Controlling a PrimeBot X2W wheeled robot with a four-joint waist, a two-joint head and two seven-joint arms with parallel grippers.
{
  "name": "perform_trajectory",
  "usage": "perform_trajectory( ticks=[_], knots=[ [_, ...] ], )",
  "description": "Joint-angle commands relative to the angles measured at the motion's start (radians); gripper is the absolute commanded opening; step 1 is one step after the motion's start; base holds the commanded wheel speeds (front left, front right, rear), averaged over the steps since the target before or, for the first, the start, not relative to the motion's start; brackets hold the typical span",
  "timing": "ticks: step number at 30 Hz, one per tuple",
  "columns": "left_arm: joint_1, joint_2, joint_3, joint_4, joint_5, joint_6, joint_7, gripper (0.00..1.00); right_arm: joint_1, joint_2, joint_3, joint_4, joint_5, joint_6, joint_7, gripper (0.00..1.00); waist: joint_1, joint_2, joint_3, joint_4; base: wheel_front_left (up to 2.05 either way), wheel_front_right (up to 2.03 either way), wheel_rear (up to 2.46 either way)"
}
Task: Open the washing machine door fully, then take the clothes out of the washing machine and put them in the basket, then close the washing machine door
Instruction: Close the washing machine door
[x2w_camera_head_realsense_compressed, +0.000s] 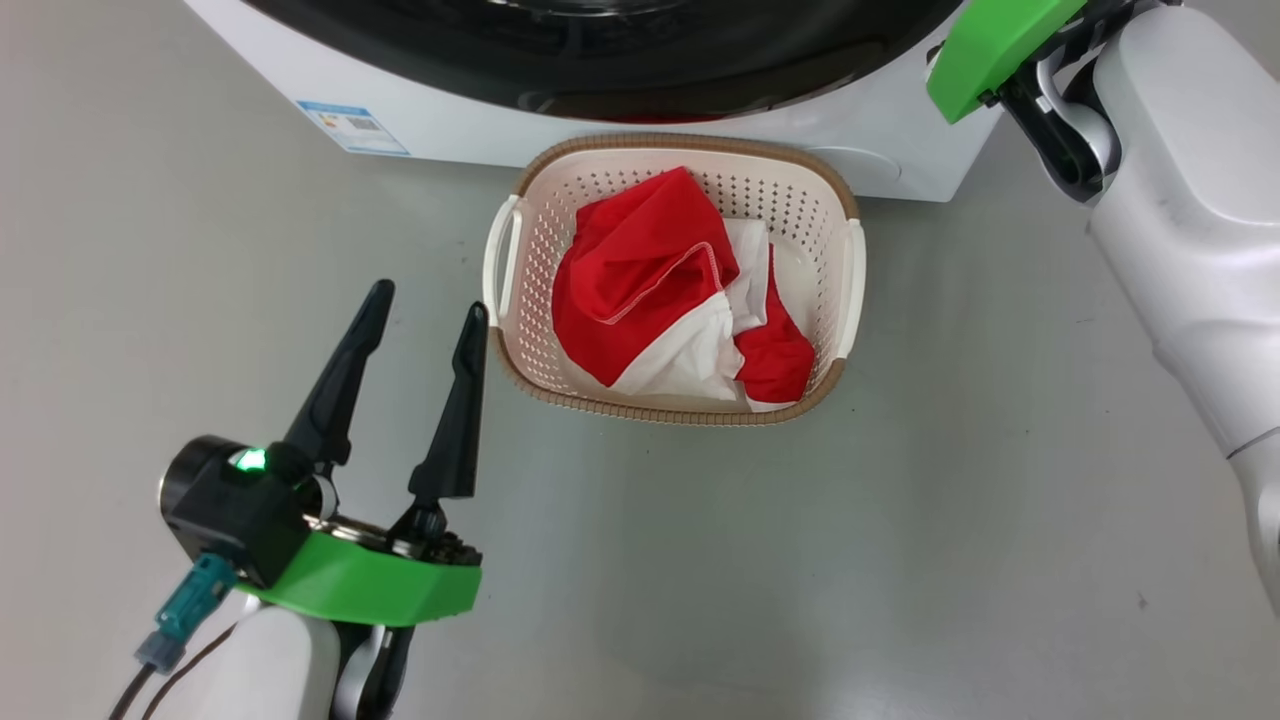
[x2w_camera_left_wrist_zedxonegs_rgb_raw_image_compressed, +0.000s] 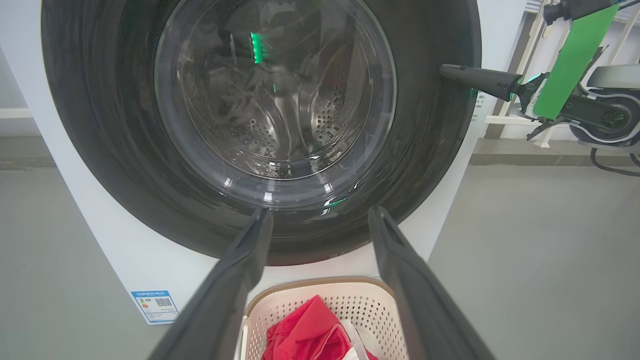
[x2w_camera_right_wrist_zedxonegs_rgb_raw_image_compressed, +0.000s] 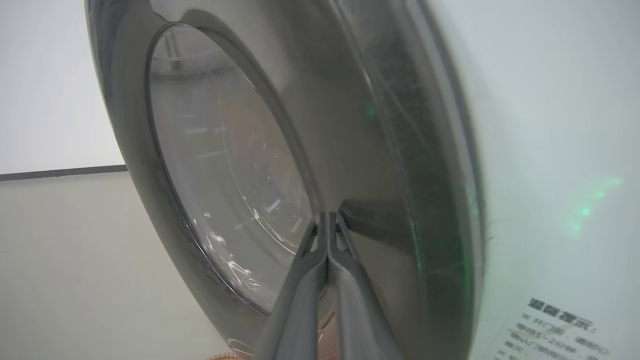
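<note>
Brightly, evenly lit. Soft shadows on floor beside left tool. Green glints in door glass ahead of it; bowed at edges. Hazy, blurred close round right tool.

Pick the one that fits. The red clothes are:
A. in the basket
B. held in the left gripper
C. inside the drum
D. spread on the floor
A: the red clothes lie bunched inside the basket, which stands right in front of the washing machine.
</note>
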Motion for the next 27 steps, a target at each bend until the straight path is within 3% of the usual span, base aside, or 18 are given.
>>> perform_trajectory(
  ticks=[1,7,8,9,10,11,27],
  knots=[
    [-0.011,0.022,0.034,-0.019,0.003,-0.005,-0.008,1.0,-0.013,-0.032,-0.058,-0.006,-0.007,-0.029,-0.007,0.0,0.0,-0.0001,-0.006,-0.007,0.0,0.0,0.0],
    [-0.003,0.018,0.048,-0.015,-0.003,-0.005,-0.008,1.0,0.055,-0.013,-0.107,-0.058,-0.038,-0.029,-0.007,0.0,0.0,-0.0001,-0.033,-0.036,0.0,0.0,0.0],
    [0.0,0.018,0.053,-0.013,-0.003,-0.005,-0.008,1.0,0.073,-0.01,-0.112,-0.072,-0.04,-0.029,-0.007,0.12,0.0,-0.0001,-0.039,-0.044,0.0,0.0,0.0],
    [0.003,0.018,0.058,-0.01,-0.001,-0.005,-0.008,1.0,0.092,-0.008,-0.116,-0.087,-0.042,-0.029,-0.007,0.37,0.0,-0.0001,-0.046,-0.052,0.0,0.0,0.0],
    [0.005,0.017,0.062,-0.006,0.0,-0.005,-0.008,1.0,0.111,-0.009,-0.124,-0.104,-0.046,-0.029,-0.007,0.62,0.0,-0.0001,-0.053,-0.061,0.0,0.0,0.0],
    [0.008,0.017,0.067,-0.001,-0.001,-0.005,-0.008,1.0,0.131,-0.009,-0.134,-0.122,-0.053,-0.029,-0.007,1.0,0.0,-0.0001,-0.061,-0.069,0.0,0.0,0.0],
    [0.047,0.014,0.141,0.084,0.017,-0.005,-0.008,1.0,0.511,0.022,-0.299,-0.417,-0.171,-0.029,-0.007,1.0,0.0,-0.0001,-0.194,-0.199,0.0,0.0,0.0]
  ],
)
